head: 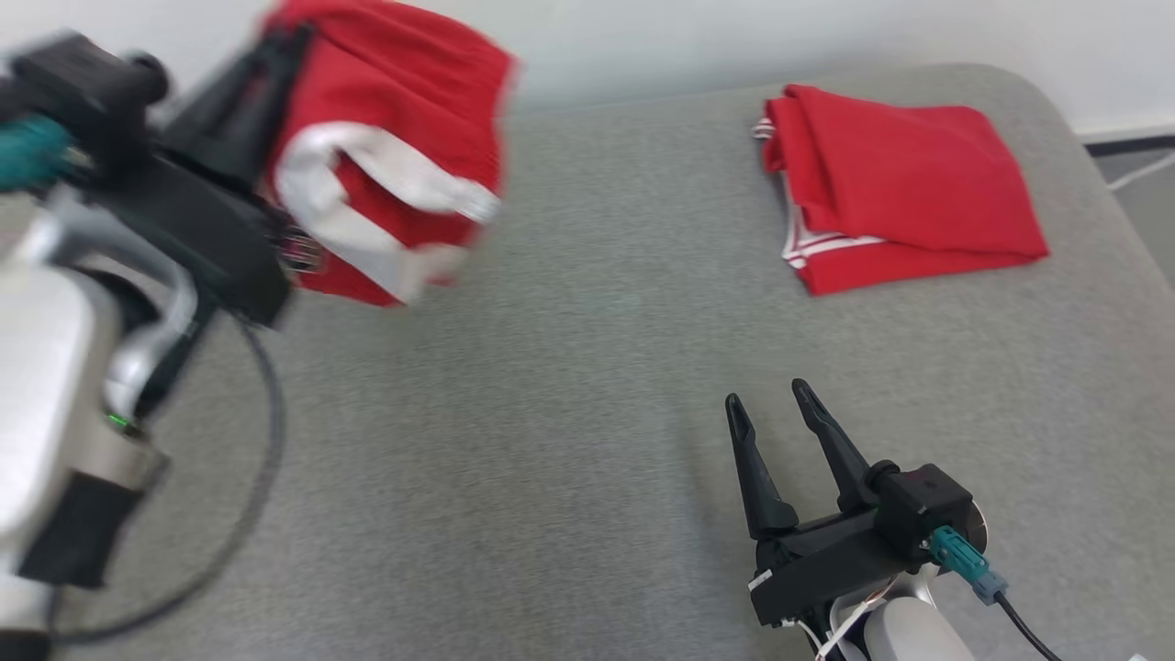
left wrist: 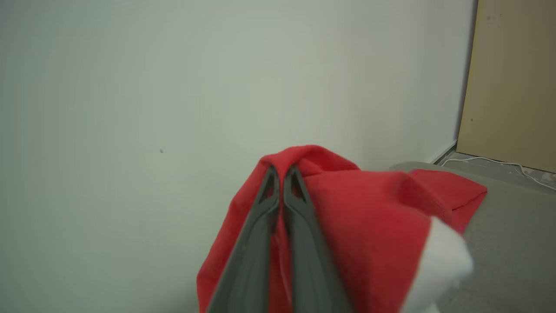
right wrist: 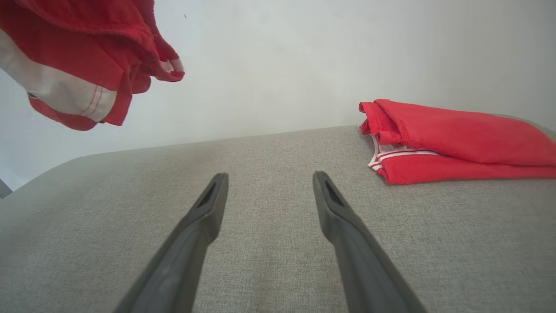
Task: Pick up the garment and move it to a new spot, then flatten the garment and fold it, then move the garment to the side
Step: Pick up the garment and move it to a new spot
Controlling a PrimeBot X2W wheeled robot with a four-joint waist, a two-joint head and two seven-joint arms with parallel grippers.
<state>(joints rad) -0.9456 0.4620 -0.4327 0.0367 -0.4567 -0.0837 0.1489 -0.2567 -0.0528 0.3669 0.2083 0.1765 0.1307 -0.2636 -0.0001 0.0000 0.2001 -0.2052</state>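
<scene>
I hold the garment pinched in the left gripper, clear of the table for relocating; right gripper spread, empty, ready to flatten.

Two red garments: one bunched garment with white trim, one folded garment. Two tools: the left tool and the right tool. One grey fabric-covered worktop.

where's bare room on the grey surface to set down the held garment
The grey surface is bare across its middle and left, between the held garment and the open right gripper. Crowded far right, where the folded red garment lies.
</scene>
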